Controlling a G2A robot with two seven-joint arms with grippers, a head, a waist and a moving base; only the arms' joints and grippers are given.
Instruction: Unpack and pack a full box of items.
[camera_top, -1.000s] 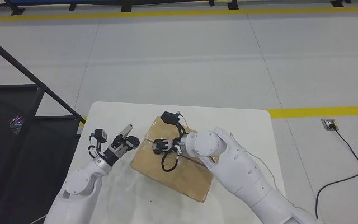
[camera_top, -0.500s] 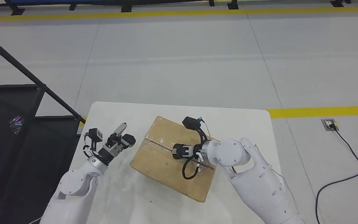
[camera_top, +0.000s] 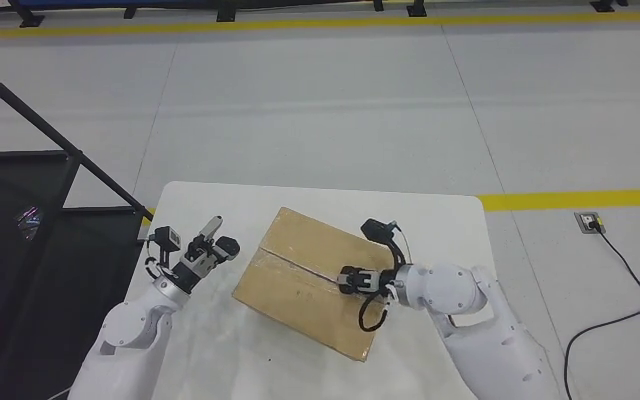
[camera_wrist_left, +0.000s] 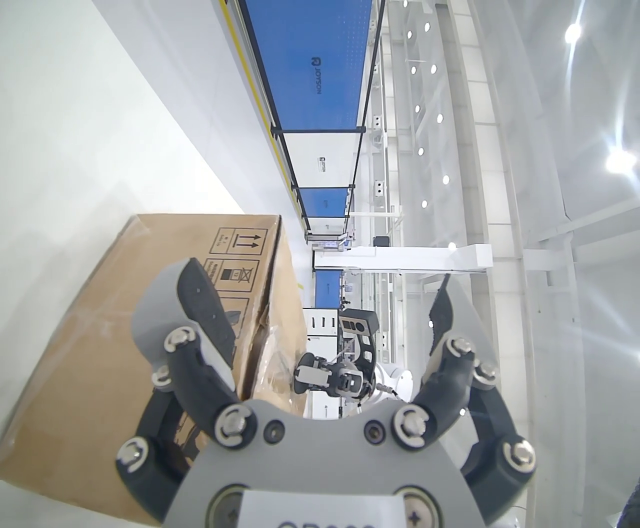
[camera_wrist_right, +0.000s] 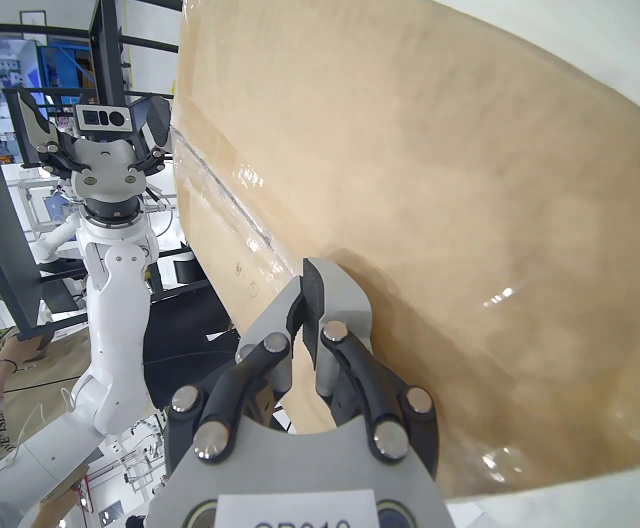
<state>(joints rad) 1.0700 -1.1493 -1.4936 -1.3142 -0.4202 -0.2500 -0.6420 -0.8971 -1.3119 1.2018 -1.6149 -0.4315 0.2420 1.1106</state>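
A closed cardboard box (camera_top: 300, 300) lies skewed in the middle of the white table (camera_top: 440, 215), with a clear tape seam (camera_top: 290, 261) along its top. My right gripper (camera_top: 345, 280) is shut and empty, its tip resting on the box top at the seam, toward the box's right end. In the right wrist view the shut fingertips (camera_wrist_right: 307, 285) touch the box (camera_wrist_right: 425, 175) beside the tape seam (camera_wrist_right: 225, 185). My left gripper (camera_top: 215, 240) is open just left of the box, apart from it. The left wrist view has the open left gripper (camera_wrist_left: 325, 305) facing the box's side (camera_wrist_left: 100, 340).
A black metal frame (camera_top: 40, 150) and dark fabric stand off the table's left edge. The table surface left of and in front of the box is bare. A yellow floor line (camera_top: 560, 200) runs behind the right side.
My right gripper has slid along the tape seam from the box's left part to its right part. The left gripper has drawn back slightly to the left.
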